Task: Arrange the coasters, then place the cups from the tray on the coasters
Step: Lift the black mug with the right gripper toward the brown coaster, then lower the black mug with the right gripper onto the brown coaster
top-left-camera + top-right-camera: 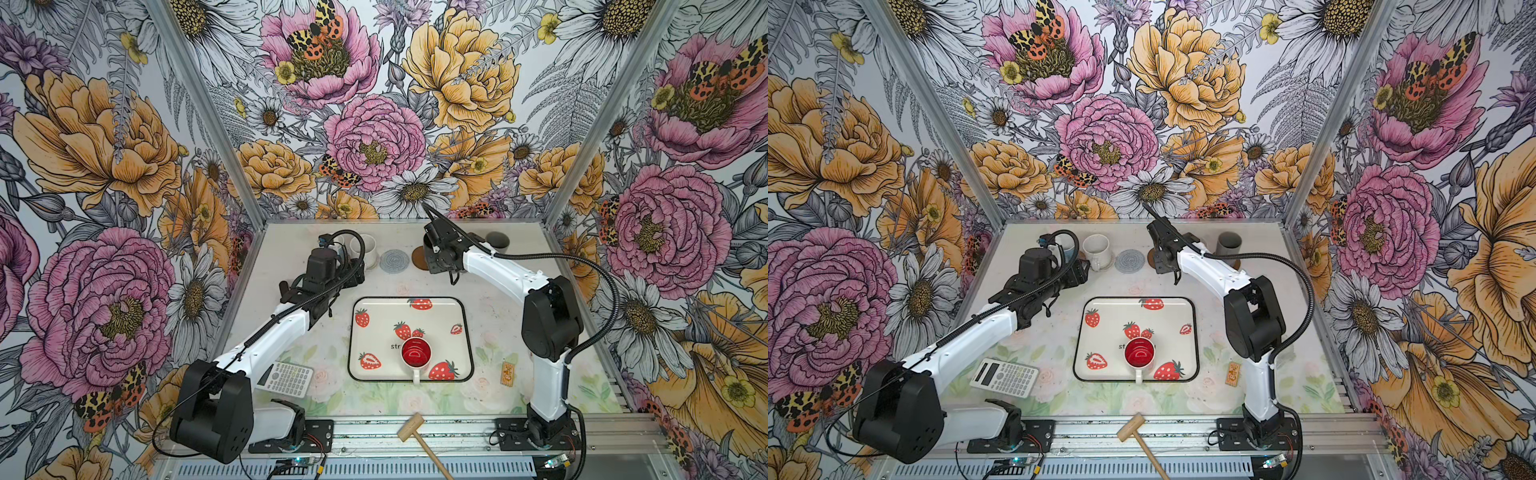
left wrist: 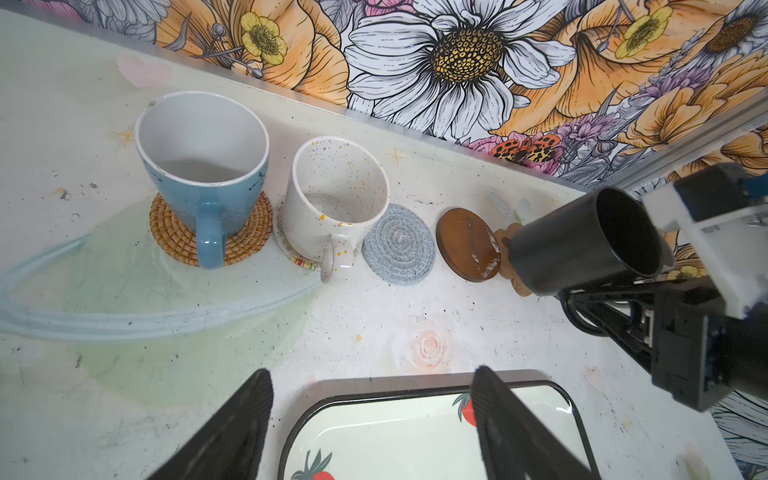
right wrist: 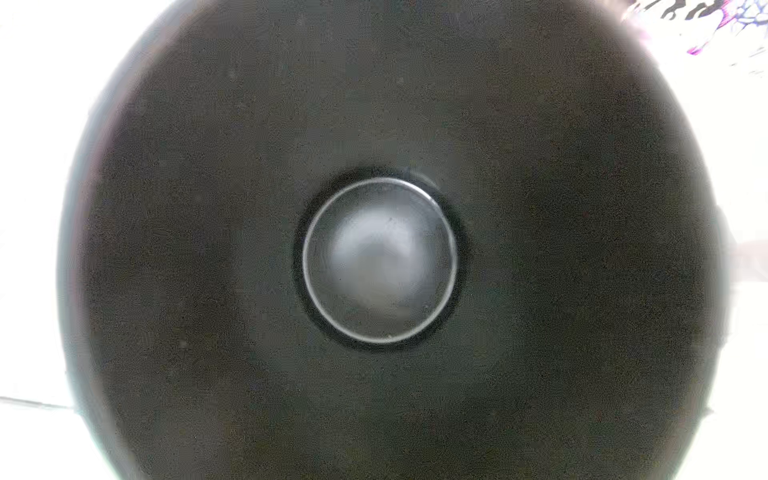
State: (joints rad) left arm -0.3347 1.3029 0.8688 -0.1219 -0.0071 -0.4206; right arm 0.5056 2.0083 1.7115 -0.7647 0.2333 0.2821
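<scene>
Left wrist view. Item: black cup (image 2: 582, 245), tilted, mouth toward right arm, base over paw-shaped coaster (image 2: 513, 266); right gripper (image 2: 598, 305) jaws clamped at its handle side. Location: toward 1 o'clock of tray (image 1: 384, 307); left gripper (image 2: 372, 372) jaws apart, empty. Likely needs righting before lowering

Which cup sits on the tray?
The white cup with the red inside: only it stands on the strawberry tray.
</scene>
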